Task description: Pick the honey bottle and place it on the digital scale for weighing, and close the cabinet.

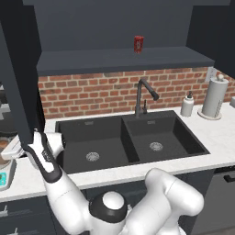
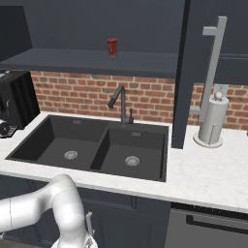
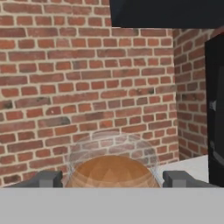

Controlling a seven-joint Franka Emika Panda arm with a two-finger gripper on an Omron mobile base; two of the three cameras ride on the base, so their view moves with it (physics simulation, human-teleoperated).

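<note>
The cabinet (image 2: pixel 203 72) is being left open, its navy door jutting out over the white counter (image 2: pixel 208 174) at the right, with a red can (image 1: pixel 138 44) being kept on the open shelf inside. The black double sink (image 1: pixel 128 140) is being shown mid-scene. At the far left, the digital scale (image 1: pixel 4 176) is being glimpsed at the counter's edge. The honey bottle (image 3: pixel 111 171) is being gripped between the two fingertips of the gripper (image 3: pixel 111 178), close before the brick wall (image 3: pixel 87 78).
</note>
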